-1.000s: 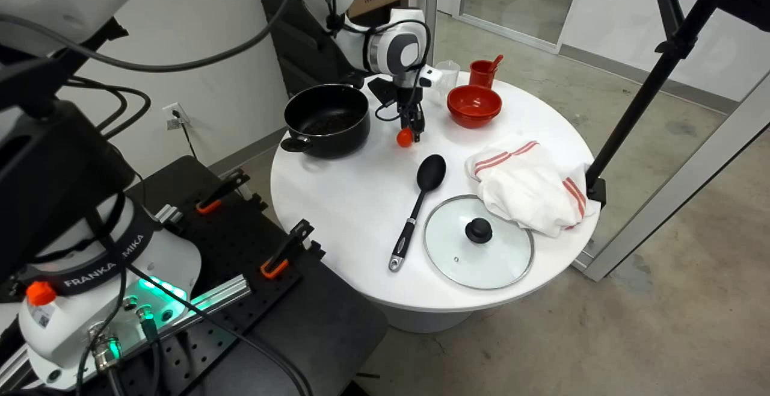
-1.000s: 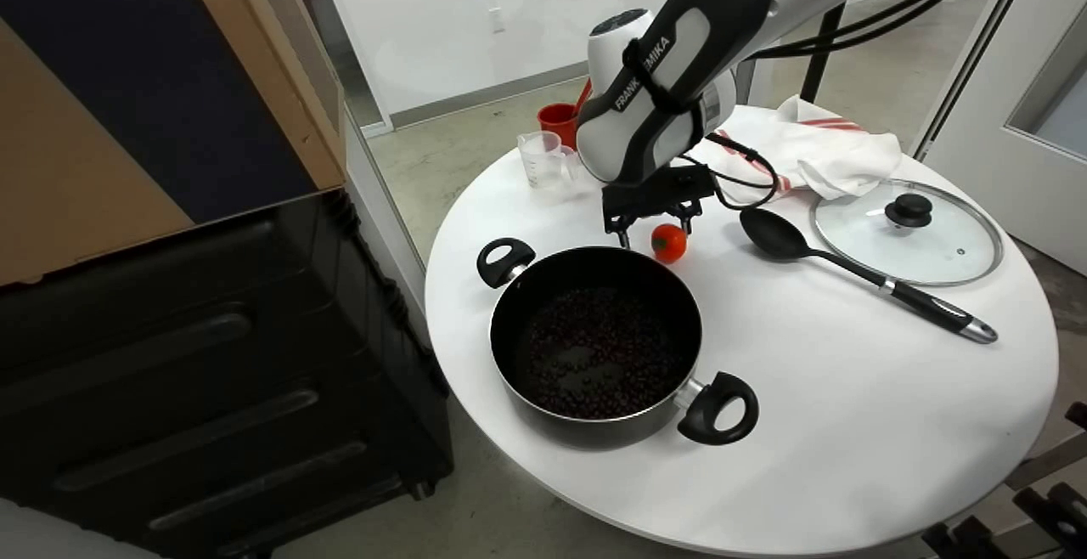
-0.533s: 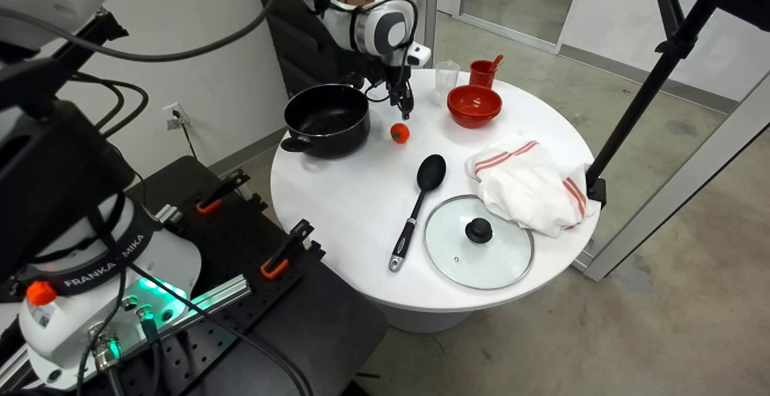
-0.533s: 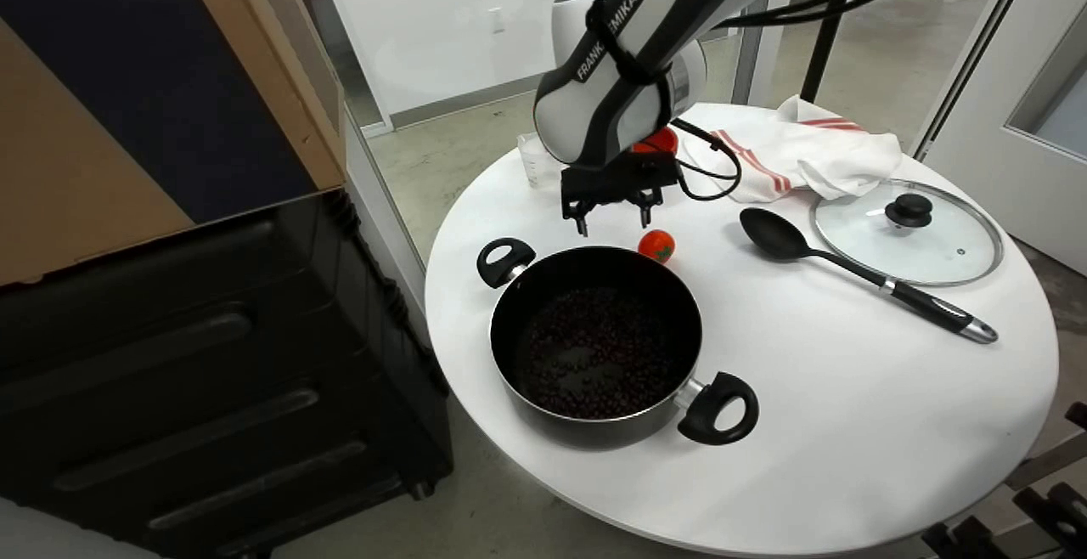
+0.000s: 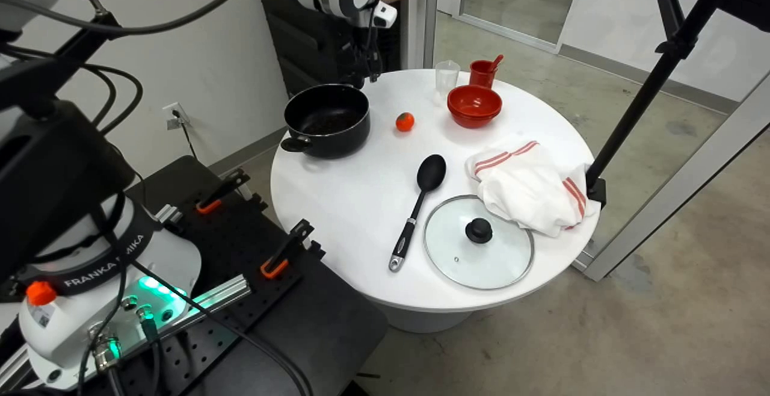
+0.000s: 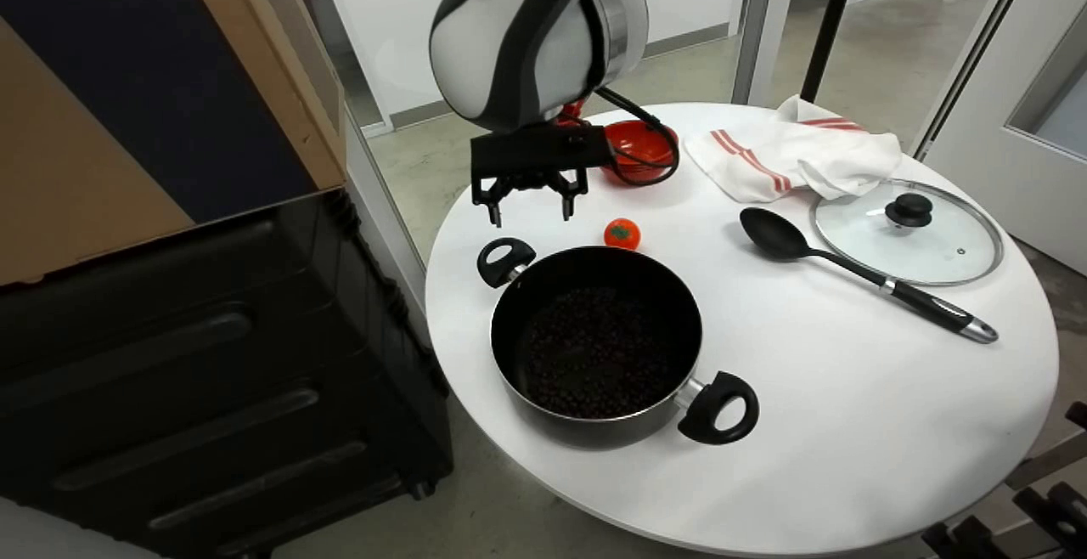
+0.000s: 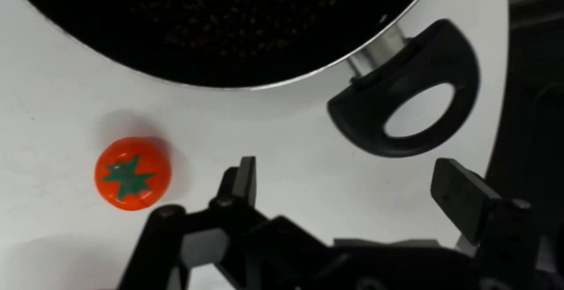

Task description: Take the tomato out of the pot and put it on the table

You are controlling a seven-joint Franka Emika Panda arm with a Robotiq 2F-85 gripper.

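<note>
The tomato point(image 5: 405, 121) is a small red-orange ball with a green star on top. It rests on the white round table point(image 5: 343, 203) beside the pot point(image 5: 337, 143), apart from it, and also shows in an exterior view point(image 6: 622, 234) and in the wrist view point(image 7: 132, 173). The black pot point(image 6: 586, 433) holds many small dark bits. My gripper point(image 6: 532, 219) is open and empty, above the table near the pot's far handle. In the wrist view the gripper's fingers point(image 7: 346, 180) stand wide apart, with the tomato to the left of them.
A black spoon point(image 5: 431, 173), a glass lid point(image 5: 478, 263), and a white towel point(image 5: 529, 185) lie on the table. Red bowls point(image 5: 474, 104), a red cup point(image 5: 481, 74) and a clear measuring cup point(image 5: 446, 77) stand at the back. A black cabinet point(image 6: 212, 398) stands beside the table.
My gripper has risen and moved away from the tomato, which was at its fingertips. The tomato has rolled a short way over the table, its green star turning upward. The pot has not moved.
</note>
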